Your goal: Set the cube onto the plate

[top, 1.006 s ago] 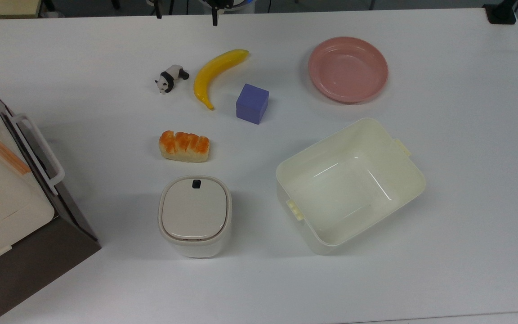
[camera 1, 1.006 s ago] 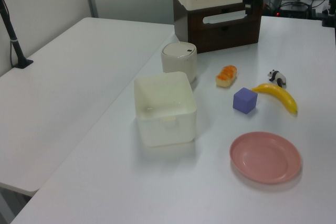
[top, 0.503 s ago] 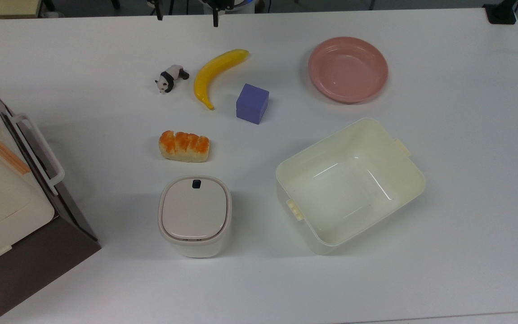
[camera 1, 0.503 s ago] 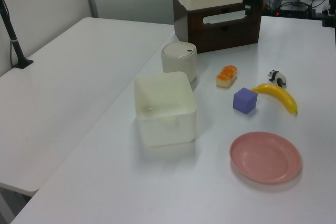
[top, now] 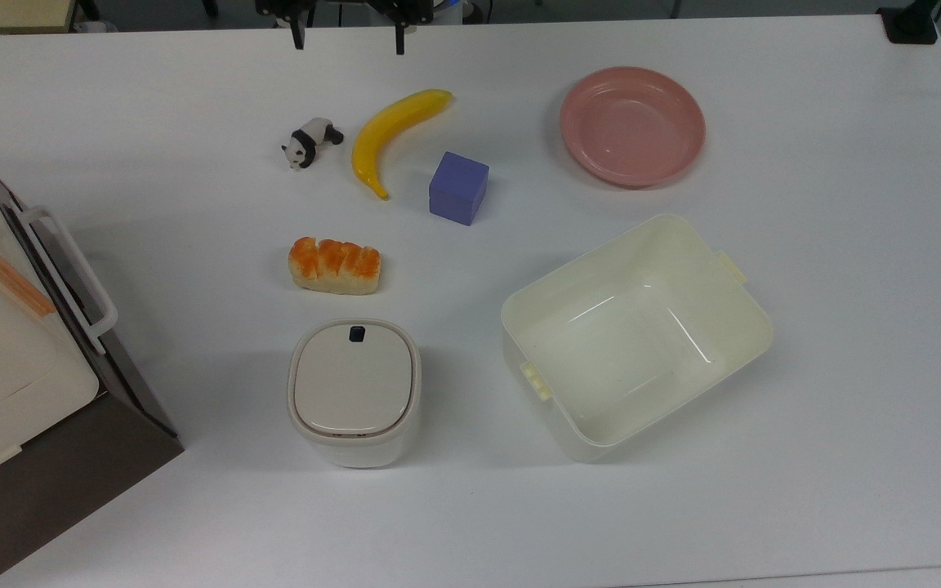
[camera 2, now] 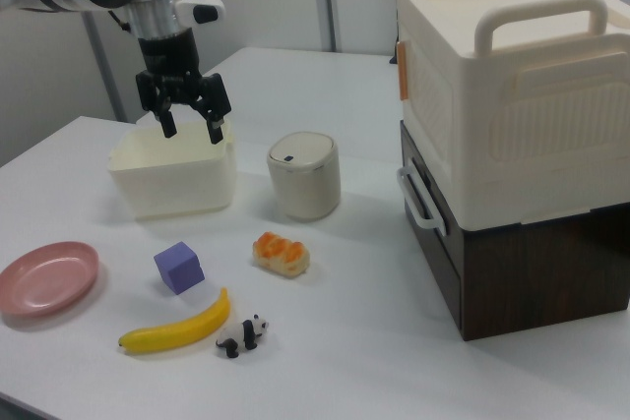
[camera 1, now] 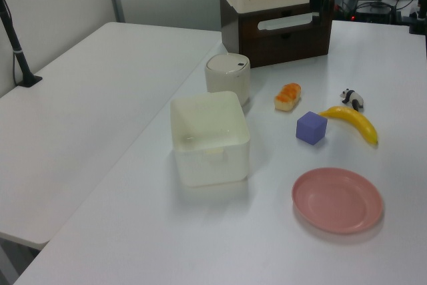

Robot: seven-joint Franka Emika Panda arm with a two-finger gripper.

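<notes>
Near the right view's front table (camera 2: 394, 361) edge lie the toy banana (camera 2: 175, 331) and panda figurine (camera 2: 241, 334). Just behind them the cube (camera 2: 179, 267) sits free, well apart from the empty pink plate (camera 2: 47, 276) at the table's left edge. Farther back, the gripper (camera 2: 187, 126) hangs raised with fingers spread, holding nothing, evidently ready to descend.
</notes>
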